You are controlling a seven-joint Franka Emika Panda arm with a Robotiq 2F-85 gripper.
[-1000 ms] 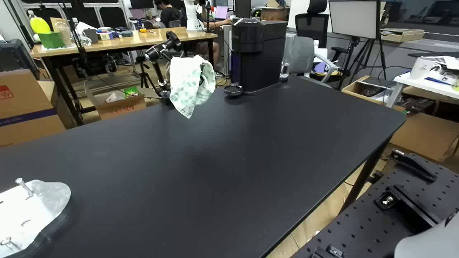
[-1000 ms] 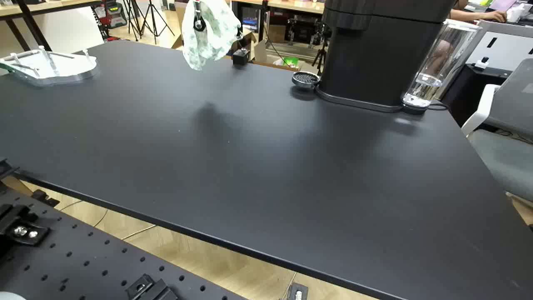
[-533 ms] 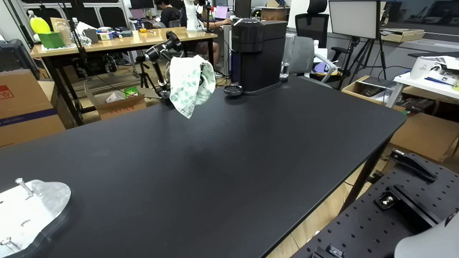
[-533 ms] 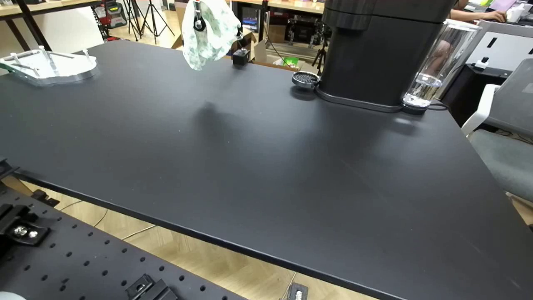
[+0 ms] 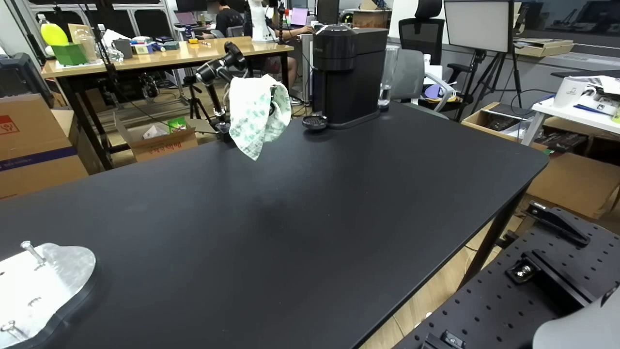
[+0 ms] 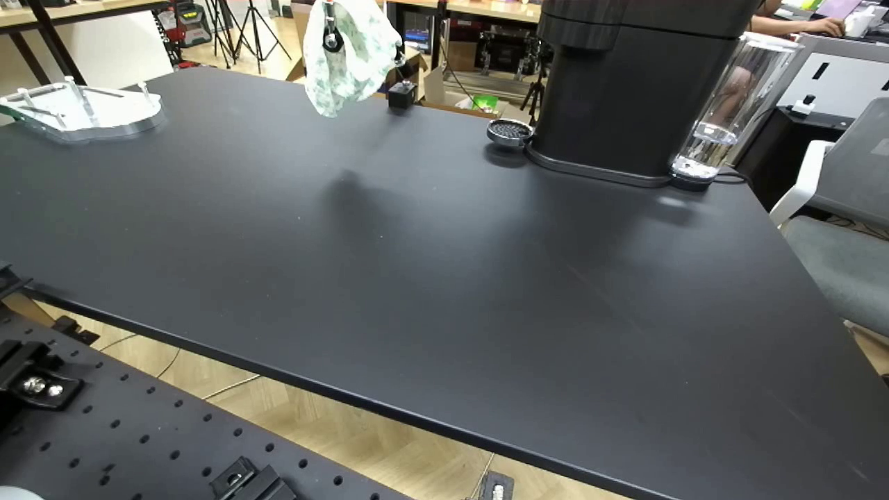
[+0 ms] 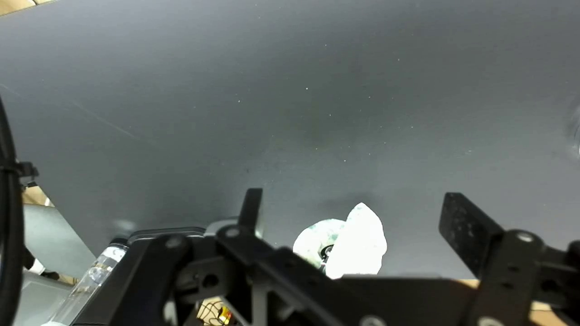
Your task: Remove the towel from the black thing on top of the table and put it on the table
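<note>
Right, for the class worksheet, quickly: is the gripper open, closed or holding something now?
Gripper: open, jaws wide apart, holding nothing; the towel hangs ungripped.

Background person in black (image 5: 228, 18), posture shifted since earlier (only slightly)

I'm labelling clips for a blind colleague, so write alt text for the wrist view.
A wide-open gripper above a dark tabletop, with a green-printed white towel visible through its gap, ungrasped. A small black part shows between the towel's folds; a clear cylindrical container is at lower left.
</note>
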